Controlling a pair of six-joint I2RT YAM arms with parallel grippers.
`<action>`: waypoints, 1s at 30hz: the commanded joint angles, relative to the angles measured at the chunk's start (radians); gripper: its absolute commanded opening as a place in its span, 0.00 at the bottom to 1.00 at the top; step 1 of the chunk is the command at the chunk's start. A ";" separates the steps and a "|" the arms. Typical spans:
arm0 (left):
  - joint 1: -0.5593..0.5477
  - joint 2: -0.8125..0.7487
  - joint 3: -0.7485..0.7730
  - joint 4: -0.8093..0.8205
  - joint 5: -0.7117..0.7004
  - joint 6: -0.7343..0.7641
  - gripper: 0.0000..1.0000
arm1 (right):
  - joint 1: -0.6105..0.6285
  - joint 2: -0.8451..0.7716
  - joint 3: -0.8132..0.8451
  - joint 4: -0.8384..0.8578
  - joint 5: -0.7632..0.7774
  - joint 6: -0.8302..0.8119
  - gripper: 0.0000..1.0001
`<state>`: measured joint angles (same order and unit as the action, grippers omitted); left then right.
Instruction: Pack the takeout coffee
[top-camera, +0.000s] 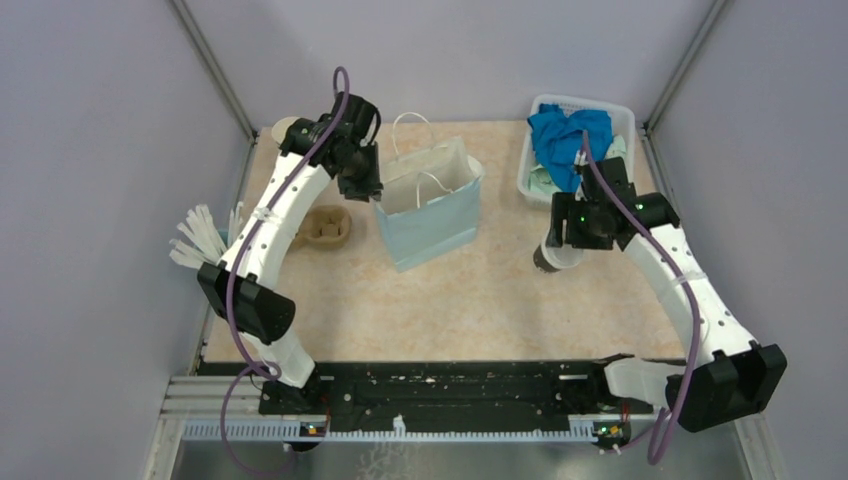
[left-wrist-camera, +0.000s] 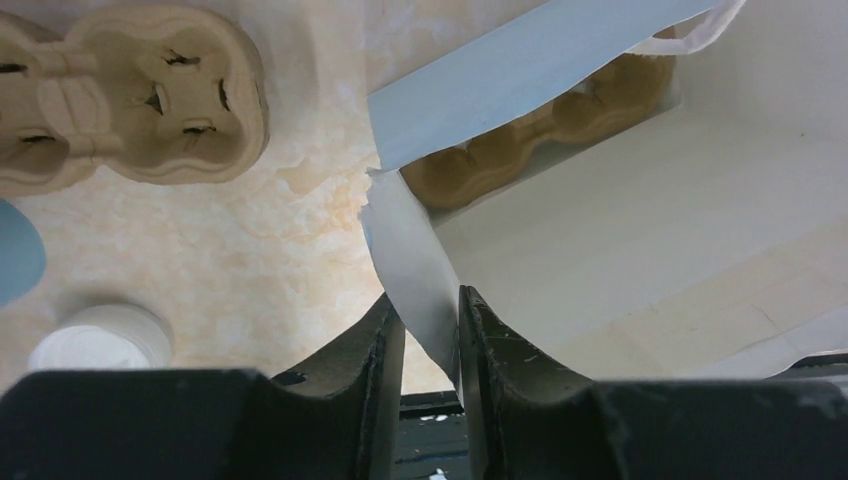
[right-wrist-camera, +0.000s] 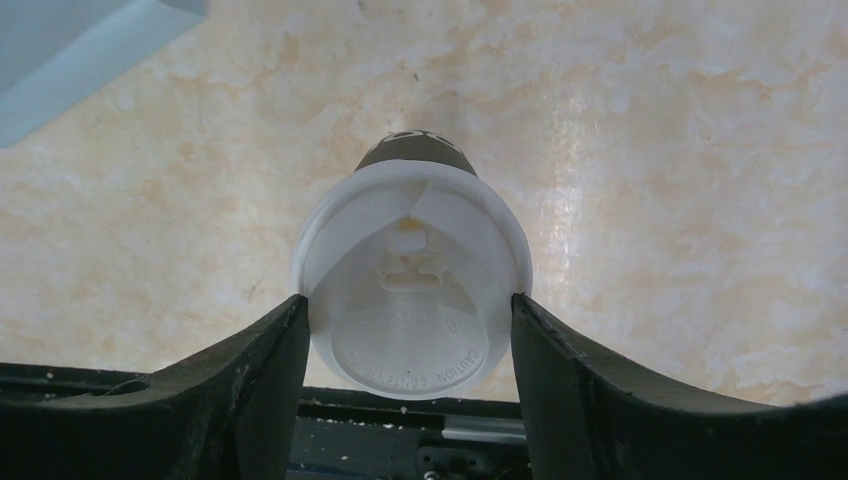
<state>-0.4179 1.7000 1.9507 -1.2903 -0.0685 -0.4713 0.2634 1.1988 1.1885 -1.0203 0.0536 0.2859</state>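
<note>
The only lettering is on the white lid (right-wrist-camera: 410, 290) of the takeout coffee (right-wrist-camera: 415, 155), in the right wrist view. Raised, colourless letters curve along the lid's inner ring from about 5 to 7 o'clock. "CAUTION" can be made out near 5 o'clock, but the words beside it are too faint to read. Small embossed marks across the lid's middle are illegible. At 12 o'clock the lid cuts off a pale printed mark on the dark cup wall, which is also unreadable.

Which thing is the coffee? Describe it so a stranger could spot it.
Look at the right side of the table, just in front of the white basket. There the right gripper holds the takeout coffee: a small dark brown cup under a round white lid, unlike the pale blue paper bag to its left.
</note>
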 joint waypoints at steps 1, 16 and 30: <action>-0.004 -0.004 0.033 0.068 -0.033 0.071 0.28 | 0.008 -0.036 0.142 0.004 -0.051 -0.035 0.61; -0.008 -0.061 -0.036 0.406 0.105 0.291 0.00 | 0.424 0.099 0.606 -0.132 0.044 -0.117 0.60; -0.013 -0.659 -0.908 1.040 0.194 0.270 0.00 | 0.772 0.137 0.799 -0.260 0.032 -0.049 0.60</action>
<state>-0.4263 1.1240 1.1343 -0.4629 0.0654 -0.1837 0.9592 1.3247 1.8923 -1.2530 0.0963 0.2028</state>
